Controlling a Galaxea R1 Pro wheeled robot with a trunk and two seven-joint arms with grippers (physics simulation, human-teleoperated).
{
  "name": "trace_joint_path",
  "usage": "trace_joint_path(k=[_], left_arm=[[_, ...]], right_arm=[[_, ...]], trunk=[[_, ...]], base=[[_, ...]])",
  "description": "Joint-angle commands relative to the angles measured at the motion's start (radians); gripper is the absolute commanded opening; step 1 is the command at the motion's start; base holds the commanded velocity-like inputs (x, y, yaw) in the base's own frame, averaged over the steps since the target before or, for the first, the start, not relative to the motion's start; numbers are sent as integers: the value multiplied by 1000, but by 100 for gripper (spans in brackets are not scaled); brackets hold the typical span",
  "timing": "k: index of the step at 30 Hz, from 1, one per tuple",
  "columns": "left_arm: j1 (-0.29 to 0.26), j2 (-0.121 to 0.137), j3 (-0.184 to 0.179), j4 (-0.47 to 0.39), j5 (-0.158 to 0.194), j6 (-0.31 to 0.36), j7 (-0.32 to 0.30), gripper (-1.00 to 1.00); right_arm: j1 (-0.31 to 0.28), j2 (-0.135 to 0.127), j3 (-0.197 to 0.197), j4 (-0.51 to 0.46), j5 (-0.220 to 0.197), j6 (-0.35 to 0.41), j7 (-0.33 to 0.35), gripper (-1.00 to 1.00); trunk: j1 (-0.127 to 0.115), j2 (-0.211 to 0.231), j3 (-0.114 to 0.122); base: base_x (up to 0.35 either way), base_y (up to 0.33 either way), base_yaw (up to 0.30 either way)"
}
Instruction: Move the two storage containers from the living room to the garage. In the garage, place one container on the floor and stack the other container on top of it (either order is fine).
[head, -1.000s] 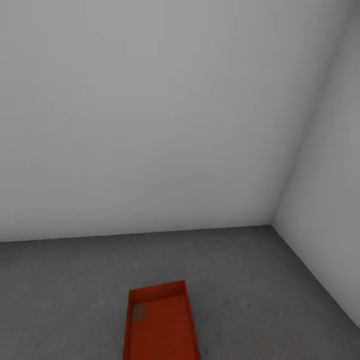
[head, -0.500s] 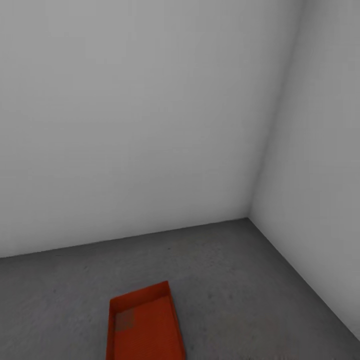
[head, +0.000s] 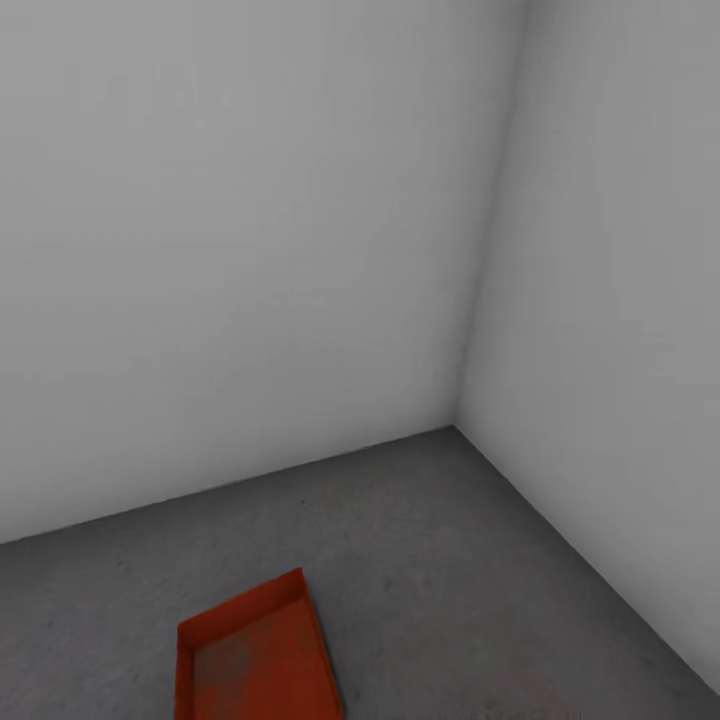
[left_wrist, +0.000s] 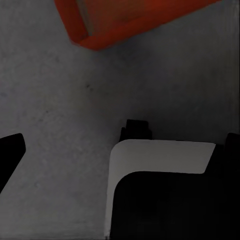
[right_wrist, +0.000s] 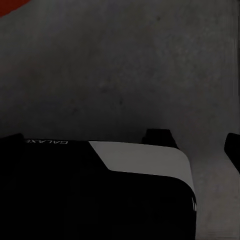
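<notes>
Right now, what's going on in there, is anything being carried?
Nothing is being carried that these views show. One orange-red storage container lies on the grey concrete floor near a corner of the white walls, cut by the head view's lower edge. The left wrist view shows a corner of that container on the floor beyond the robot's own dark and white body. No second container is stacked in it. I cannot tell how either gripper stands.

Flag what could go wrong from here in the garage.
1. The container on the concrete floor sits right at the bottom edge of the head view, so the base could clip it while turning.
2. The white walls meet in a corner close ahead, leaving little room to manoeuvre.
</notes>
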Motion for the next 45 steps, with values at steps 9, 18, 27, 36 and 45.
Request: trace_joint_path(k=[9, 18, 27, 36, 45], left_arm=[[18, 6, -1, 0, 12, 1, -103, 100], [18, 6, -2, -2, 9, 1, -106, 100], [18, 2, -2, -5, 5, 1, -106, 100], [18, 4, -3, -5, 2, 1, -106, 100], [18, 3, -3, -5, 3, 1, -106, 100]], right_arm=[[-1, 0, 8, 3, -9, -5, 0, 100], [12, -5, 7, 4, -9, 3, 1, 100], [72, -12, 7, 4, -7, 2, 3, 100], [75, -16, 7, 4, -7, 0, 1, 100], [77, -19, 7, 3, -3, 4, -1, 100]], trunk=[[0, -1, -1], [0, -1, -1], [0, -1, -1], [0, -1, -1], [0, -1, 0]], base=[[0, 0, -294], [0, 0, -294], [0, 0, -294], [0, 0, -286], [0, 0, -84]])
